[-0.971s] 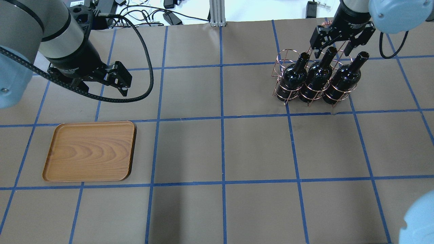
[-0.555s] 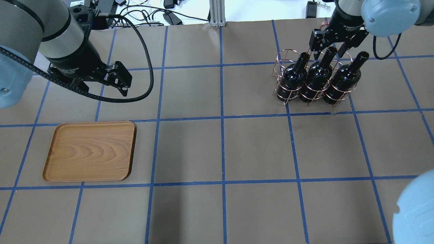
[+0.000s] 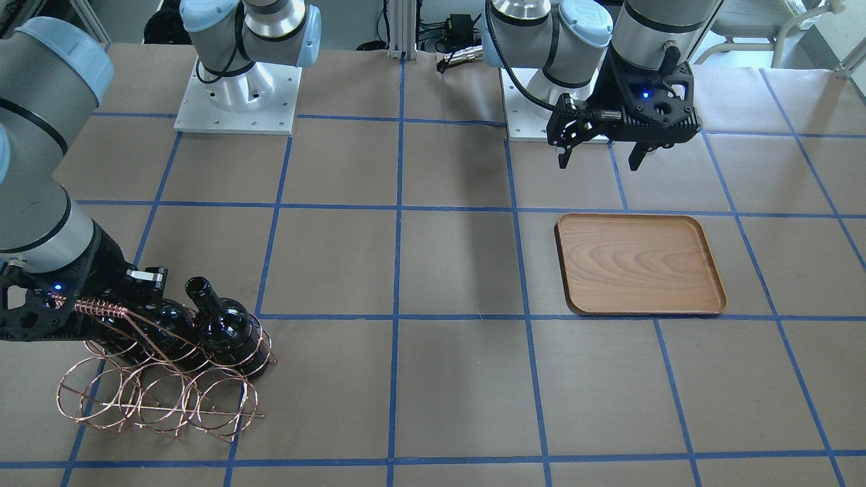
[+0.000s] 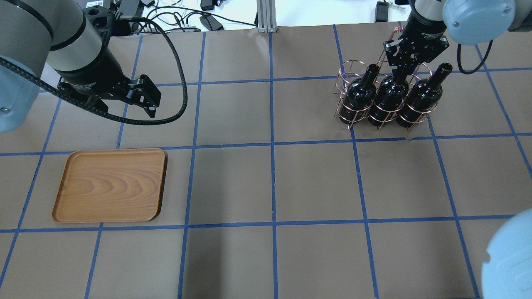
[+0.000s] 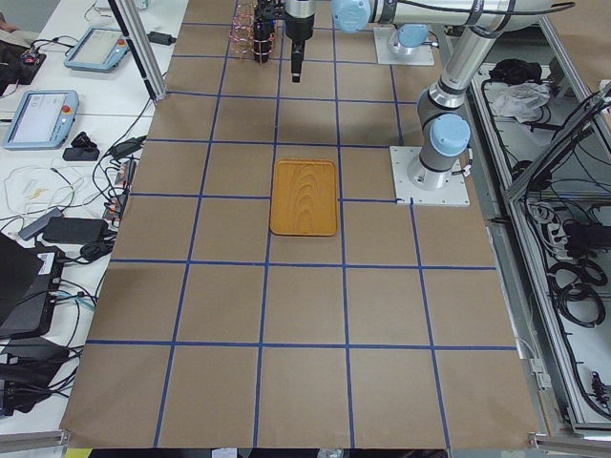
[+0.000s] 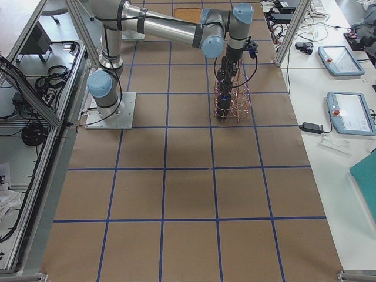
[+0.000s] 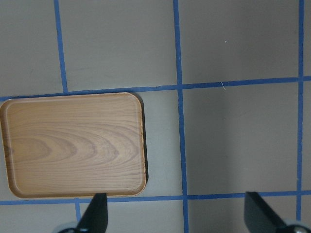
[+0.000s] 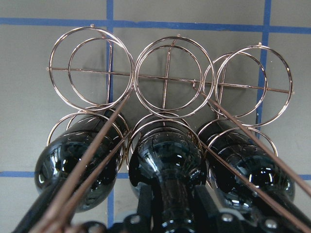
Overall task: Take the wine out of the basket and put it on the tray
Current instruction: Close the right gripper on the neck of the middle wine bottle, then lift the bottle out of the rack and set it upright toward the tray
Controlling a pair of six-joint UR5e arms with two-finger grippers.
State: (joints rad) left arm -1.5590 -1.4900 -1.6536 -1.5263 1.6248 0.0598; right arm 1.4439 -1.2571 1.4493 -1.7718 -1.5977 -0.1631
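Basket (image 8: pixel 166 76) holding three bottles (image 4: pixel 357 97) side by side. Right gripper (image 4: pixel 404 62) pinching middle bottle (image 4: pixel 384 97) neck. Left gripper (image 4: pixel 149 104) hanging spread near tray (image 4: pixel 110 187).

Count: wine (image 4: pixel 384 104), three bottles; basket (image 3: pixel 101 310), one; tray (image 4: pixel 110 187), one.

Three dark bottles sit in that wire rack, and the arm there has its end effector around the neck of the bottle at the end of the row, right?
Not the end one: the right end effector is around the neck of the middle bottle in the rack, as the right wrist view shows. The rest is right.
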